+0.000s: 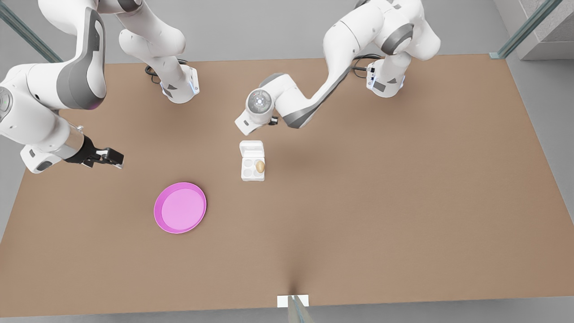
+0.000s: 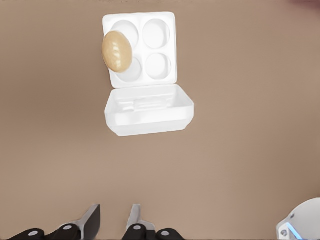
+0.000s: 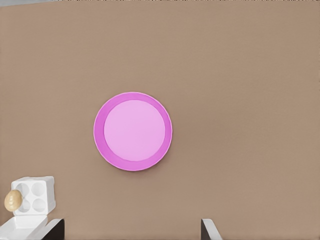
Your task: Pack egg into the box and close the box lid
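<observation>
Near the middle of the brown tabletop [image 1: 358,215] sits the small white rectangular egg carton [image 1: 252,170] with four round wells, its plain white shallow lid [image 1: 251,149] lying open and flat on the side toward the arm bases. One tiny tan-beige oval egg [image 1: 260,167] rests in a well on the front view's right side of the carton, tilted against the carton's edge.

Over the lid's far side hangs the left tool [image 2: 112,220], pointing down at the tabletop, apart from the lid; its two fingers [image 2: 90,220] stand a narrow gap apart with nothing between them. The carton and egg lie beyond the lid from this tool.

At the front view's left the right tool [image 1: 112,158] hovers well away from the carton, jaws spread wide and empty. A round pink plate [image 1: 180,207] lies on the tabletop between that tool and the carton, nearer the front edge.
</observation>
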Tool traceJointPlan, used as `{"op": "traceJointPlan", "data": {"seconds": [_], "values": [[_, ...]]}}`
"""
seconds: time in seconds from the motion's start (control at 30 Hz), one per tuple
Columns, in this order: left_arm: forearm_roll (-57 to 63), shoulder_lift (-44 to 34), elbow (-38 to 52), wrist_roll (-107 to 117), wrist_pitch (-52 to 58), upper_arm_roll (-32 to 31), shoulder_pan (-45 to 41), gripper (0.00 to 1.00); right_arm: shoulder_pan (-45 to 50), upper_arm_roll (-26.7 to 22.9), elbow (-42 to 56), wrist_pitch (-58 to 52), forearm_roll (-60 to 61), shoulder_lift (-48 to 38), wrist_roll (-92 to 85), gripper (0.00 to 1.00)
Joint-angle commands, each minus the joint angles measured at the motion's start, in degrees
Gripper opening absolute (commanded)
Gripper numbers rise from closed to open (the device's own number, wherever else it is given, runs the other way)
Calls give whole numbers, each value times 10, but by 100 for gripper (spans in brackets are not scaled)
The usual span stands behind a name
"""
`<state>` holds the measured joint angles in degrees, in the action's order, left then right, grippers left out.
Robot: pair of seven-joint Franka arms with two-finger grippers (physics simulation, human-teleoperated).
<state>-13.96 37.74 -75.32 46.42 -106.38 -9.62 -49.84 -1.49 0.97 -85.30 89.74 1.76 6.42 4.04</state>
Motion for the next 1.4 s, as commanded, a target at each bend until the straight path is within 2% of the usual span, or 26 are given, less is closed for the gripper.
{"op": "traceJointPlan", "data": {"seconds": [0.0,0.57,1.1,1.37], "values": [[-1,1,-1,0,-4,0,0,42,1,0,0,0,0,0,0,100],[20,86,-1,1,-167,4,-32,42,-1,-1,1,-1,0,2,0,100],[26,104,26,-5,-200,16,-25,42,-1,-1,1,-1,0,2,0,100],[25,111,61,-11,-203,21,-5,45,0,-1,1,-1,0,2,0,100]]}}
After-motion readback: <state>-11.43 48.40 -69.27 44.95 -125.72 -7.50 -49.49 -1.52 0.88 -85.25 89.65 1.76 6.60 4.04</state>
